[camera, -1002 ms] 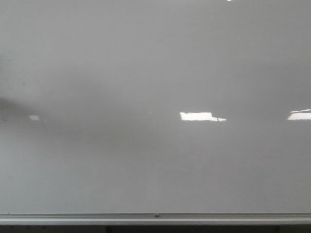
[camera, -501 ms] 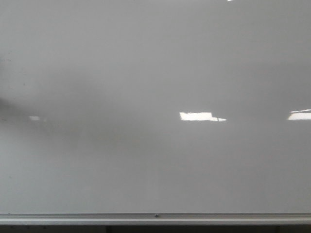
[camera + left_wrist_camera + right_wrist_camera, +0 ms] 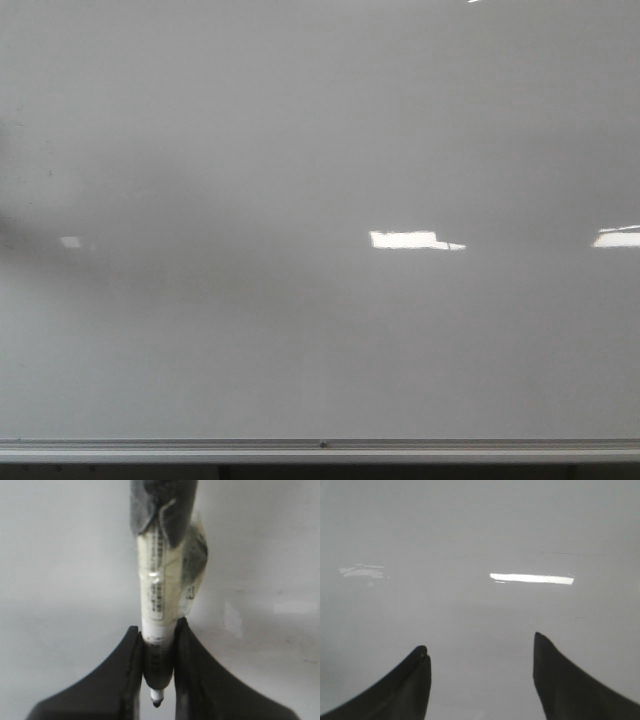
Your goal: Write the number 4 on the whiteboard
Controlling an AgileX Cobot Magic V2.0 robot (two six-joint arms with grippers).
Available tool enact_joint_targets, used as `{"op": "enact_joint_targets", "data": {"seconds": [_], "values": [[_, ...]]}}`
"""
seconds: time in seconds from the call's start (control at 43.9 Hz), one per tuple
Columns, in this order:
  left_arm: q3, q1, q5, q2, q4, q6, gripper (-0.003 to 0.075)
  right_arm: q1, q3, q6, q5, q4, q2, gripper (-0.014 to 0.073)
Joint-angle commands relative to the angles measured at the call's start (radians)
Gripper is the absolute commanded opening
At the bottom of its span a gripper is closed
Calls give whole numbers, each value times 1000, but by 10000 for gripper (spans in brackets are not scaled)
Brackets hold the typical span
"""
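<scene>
The whiteboard (image 3: pixel 300 330) fills the front view, glossy grey-white and bare; the number 4 is out of view in every frame. Neither gripper appears in the front view. In the left wrist view my left gripper (image 3: pixel 157 629) is shut on a marker (image 3: pixel 159 605). Its white labelled barrel runs out past the fingertips towards the board (image 3: pixel 60 555), its far end wrapped in dark material. The small dark tip (image 3: pixel 157 701) sits low between the fingers. My right gripper (image 3: pixel 480 647) stands open before the board (image 3: pixel 470 530), with nothing between its fingers.
An aluminium rail (image 3: pixel 320 447) runs along the board's lower edge. Bright rectangular light reflections (image 3: pixel 405 240) lie on the board right of centre and at the right edge. A soft dark shadow (image 3: pixel 40 235) crosses the board's left side.
The shadow at the board's left edge has grown fainter and shifted a little. Nothing else on the board differs.
</scene>
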Motion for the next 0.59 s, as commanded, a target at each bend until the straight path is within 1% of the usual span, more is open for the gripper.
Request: {"op": "enact_joint_targets", "data": {"seconds": [0.0, 0.091, 0.228, 0.319, 0.41, 0.501, 0.569], "values": [[-52, -70, 73, -56, 30, -3, -20, 1, -36, -4, -73, 4, 19, 472], [-87, -153, 197, -74, 69, 10, -20, 1, -36, -4, -73, 4, 19, 472], [-142, -292, 381, -90, 66, 63, -20, 1, -36, -4, -73, 4, 19, 472], [-171, -382, 469, -94, 62, 104, -20, 1, -36, -4, -73, 4, 19, 472], [-205, -463, 557, -94, 24, 207, -20, 1, -36, -4, -73, 4, 19, 472], [-238, -529, 640, -94, -66, 346, -20, 1, -36, -4, -73, 4, 19, 472], [-262, -570, 727, -94, -178, 521, -20, 1, -36, -4, -73, 4, 19, 472]]}}
